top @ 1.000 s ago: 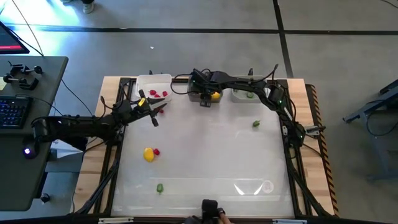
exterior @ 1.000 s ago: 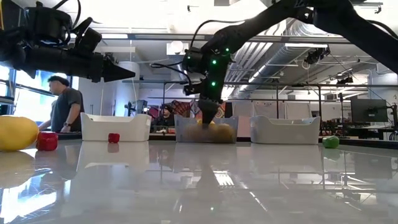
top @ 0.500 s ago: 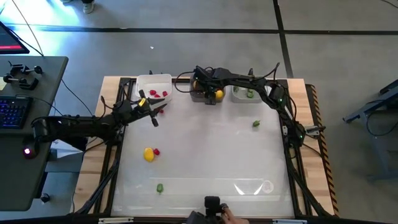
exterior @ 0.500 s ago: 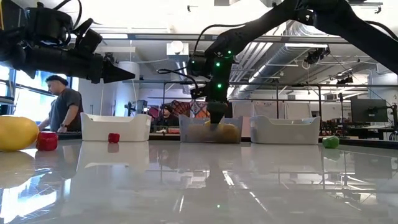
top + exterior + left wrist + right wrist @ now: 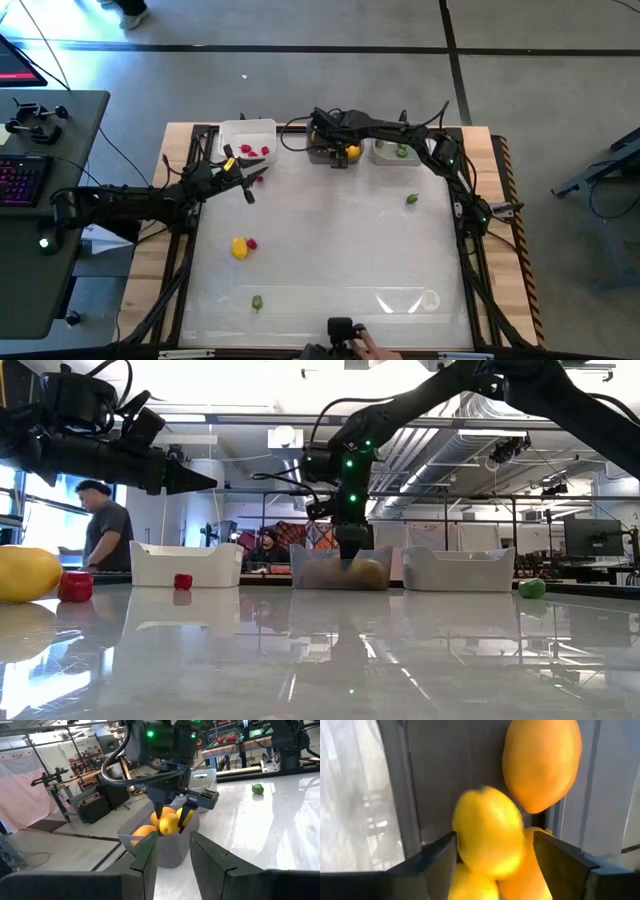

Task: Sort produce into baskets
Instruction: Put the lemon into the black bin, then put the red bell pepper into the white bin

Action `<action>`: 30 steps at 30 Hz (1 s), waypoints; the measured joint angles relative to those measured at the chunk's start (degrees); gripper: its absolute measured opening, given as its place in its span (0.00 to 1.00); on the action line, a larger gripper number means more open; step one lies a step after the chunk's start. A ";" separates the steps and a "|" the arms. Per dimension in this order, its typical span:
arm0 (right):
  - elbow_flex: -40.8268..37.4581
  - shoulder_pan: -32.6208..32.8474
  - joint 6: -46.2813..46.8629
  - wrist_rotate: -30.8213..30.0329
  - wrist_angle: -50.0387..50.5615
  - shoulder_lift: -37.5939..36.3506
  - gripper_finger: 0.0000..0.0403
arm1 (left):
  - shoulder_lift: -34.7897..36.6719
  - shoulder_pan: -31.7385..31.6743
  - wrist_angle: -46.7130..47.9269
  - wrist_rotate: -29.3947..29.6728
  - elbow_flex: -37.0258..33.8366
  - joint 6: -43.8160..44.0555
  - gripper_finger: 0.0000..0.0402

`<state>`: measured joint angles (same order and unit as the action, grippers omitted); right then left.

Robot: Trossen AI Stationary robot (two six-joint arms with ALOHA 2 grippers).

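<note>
Three baskets stand in a row at the far edge: a white one (image 5: 247, 138) with red bits, a dark grey one (image 5: 322, 152) with yellow and orange fruits, and a light grey one (image 5: 392, 150) with green bits. My right gripper (image 5: 338, 150) is open, pointing down into the dark grey basket (image 5: 340, 568). A blurred yellow fruit (image 5: 487, 832) lies between its fingers, beside an orange fruit (image 5: 542, 765). My left gripper (image 5: 245, 182) hangs open and empty above the table, near the white basket. My right gripper stands with one finger (image 5: 437, 857) on each side of the yellow fruit (image 5: 170, 825), from above, inside the dark grey basket. Whether the fingers touch the fruit, I cannot tell. The fruit sits among the other fruits in the basket.
Loose on the table are a yellow fruit (image 5: 239, 248) with a red bit (image 5: 251, 243) beside it, a green bit (image 5: 257, 301) near the front, a green bit (image 5: 411, 199) at the right, and a red bit (image 5: 258, 178) by my left gripper. A person (image 5: 100, 525) stands beyond the table.
My right gripper has shifted a little toward the table's far right, over the dark grey basket, and now points down among the fruits in it.
</note>
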<state>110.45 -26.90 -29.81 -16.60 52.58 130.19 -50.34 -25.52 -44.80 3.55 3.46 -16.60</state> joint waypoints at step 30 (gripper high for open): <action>0.57 -1.47 14.49 3.39 5.15 -1.76 0.58 | -0.01 0.00 0.06 0.12 0.00 -0.04 0.24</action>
<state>111.02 -28.37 -15.32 -13.21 57.73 128.43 -50.35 -25.52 -44.74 3.67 3.46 -16.64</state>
